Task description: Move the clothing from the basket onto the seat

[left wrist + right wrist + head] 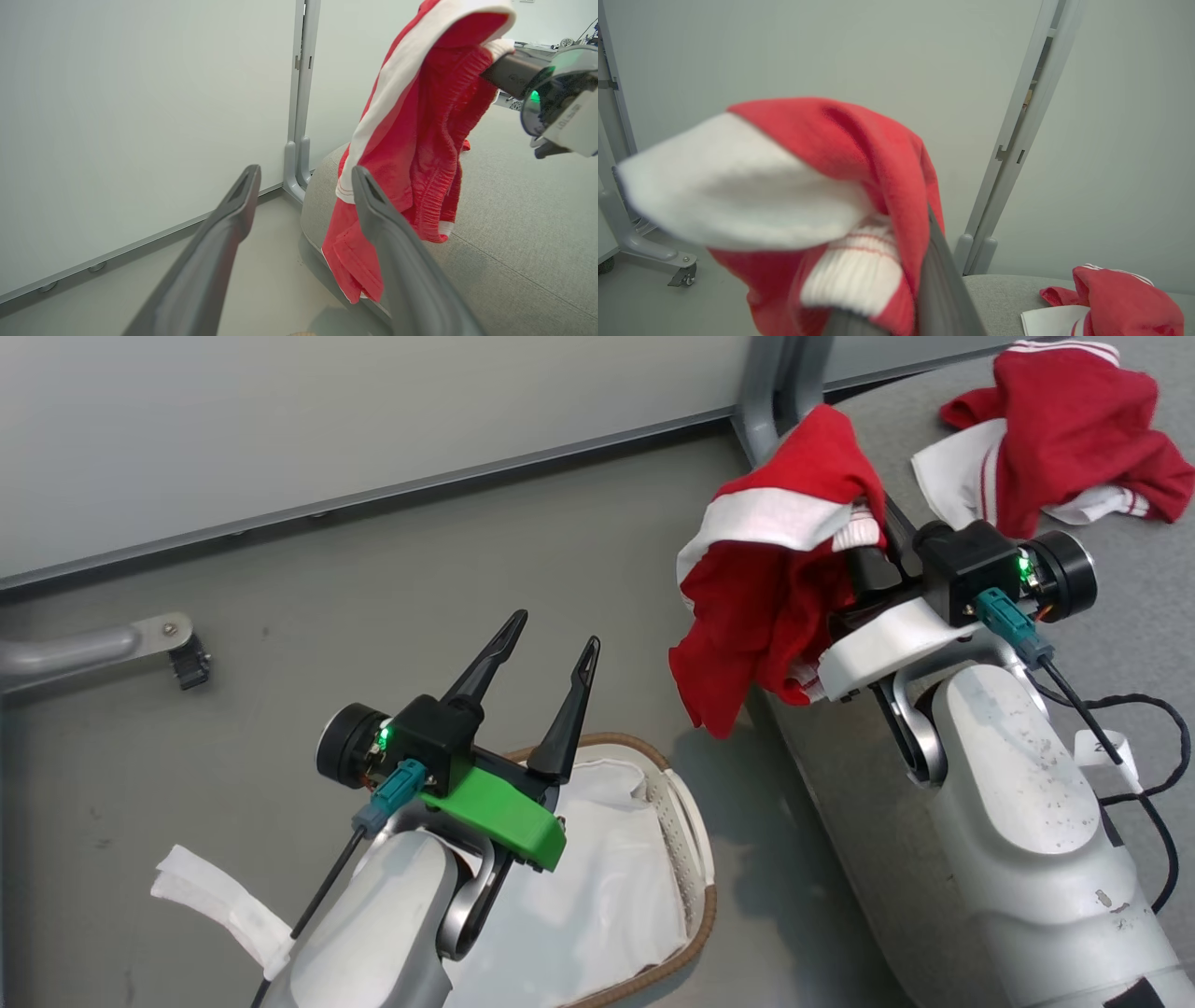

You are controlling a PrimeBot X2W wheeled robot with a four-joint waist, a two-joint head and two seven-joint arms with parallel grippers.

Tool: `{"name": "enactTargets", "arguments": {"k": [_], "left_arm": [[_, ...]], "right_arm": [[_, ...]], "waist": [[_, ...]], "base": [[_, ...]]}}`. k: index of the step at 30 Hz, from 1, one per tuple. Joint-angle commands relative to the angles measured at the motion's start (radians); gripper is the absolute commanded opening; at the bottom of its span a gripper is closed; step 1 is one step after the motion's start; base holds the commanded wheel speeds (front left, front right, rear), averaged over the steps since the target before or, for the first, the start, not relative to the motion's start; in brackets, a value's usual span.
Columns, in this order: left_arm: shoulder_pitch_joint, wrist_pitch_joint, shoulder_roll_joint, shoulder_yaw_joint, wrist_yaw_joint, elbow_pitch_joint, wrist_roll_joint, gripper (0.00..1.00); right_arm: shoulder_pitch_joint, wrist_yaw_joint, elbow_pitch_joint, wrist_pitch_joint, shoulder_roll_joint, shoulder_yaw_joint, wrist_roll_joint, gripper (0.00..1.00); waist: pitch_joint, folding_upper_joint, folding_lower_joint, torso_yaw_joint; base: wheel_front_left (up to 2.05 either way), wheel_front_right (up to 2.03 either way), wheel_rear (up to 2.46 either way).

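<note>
**Right gripper** point(873, 569): closed on the red shorts point(775, 588). The white-striped cloth is draped over both fingers and covers their tips. The right wrist view shows a ribbed white cuff bunched against one finger point(941, 284).

**Left gripper** point(555, 630): jaws spread wide, nothing between them. It hangs above the laundry basket point(695, 905).

**Position of the clothing:** the held shorts hang in the air at the near edge of the grey seat cushion point(1148, 616). Most of the cloth is outside that edge, above the floor point(373, 569). In the left wrist view the lowest hem drops below the cushion's rounded side. The second red garment point(1064, 439) lies crumpled on the cushion, well apart from the held one. The visible part of the basket shows its white liner point(597, 887). My left forearm hides the rest.

**Risks, as I judge them:**
- If I release here, most of the cloth's weight is off the cushion, so it would likely slide down the rounded edge to the floor.
- The cloth is wrapped over my fingertips. It may stay hooked when the jaws part and be dragged back off the seat as I withdraw.
- The low hem could catch on the cushion edge as I carry it inward and pull the cloth out of my grip.
- Clothing may be lying in the hidden part of the basket, so that needs checking.
</note>
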Motion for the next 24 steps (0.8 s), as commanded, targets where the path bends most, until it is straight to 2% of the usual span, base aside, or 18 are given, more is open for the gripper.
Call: {"name": "enactTargets", "arguments": {"k": [1,7,11,17,24], "left_arm": [[0.018,-0.001,0.002,0.005,-0.007,0.002,0.013,1.0],[0.021,-0.001,0.007,0.022,-0.017,0.01,0.039,1.0],[0.015,-0.001,0.01,0.024,-0.023,0.018,0.046,1.0],[-0.002,-0.001,0.005,0.015,-0.027,0.023,0.054,1.0],[-0.016,-0.001,0.002,-0.003,-0.033,0.017,0.058,1.0]], "right_arm": [[0.023,-0.001,-0.002,-0.002,-0.003,-0.015,-0.012,0.0],[0.058,-0.001,-0.003,-0.002,-0.002,-0.07,-0.023,0.0],[0.076,-0.001,-0.007,-0.002,-0.002,-0.093,-0.013,0.0],[0.086,-0.001,-0.009,-0.002,-0.002,-0.118,-0.013,0.0],[0.048,-0.001,-0.001,-0.002,-0.003,-0.139,-0.046,0.0]], "waist": [[0.026,0.0,0.0,-0.128],[0.049,0.0,0.0,-0.25],[0.061,0.0,0.0,-0.297],[0.071,0.0,0.0,-0.31],[0.096,0.0,0.0,-0.27]], "base": [[0.0,0.0,0.0],[0.0,0.0,0.0],[0.0,0.0,0.0],[0.0,0.0,0.0],[0.0,0.0,0.0]]}}
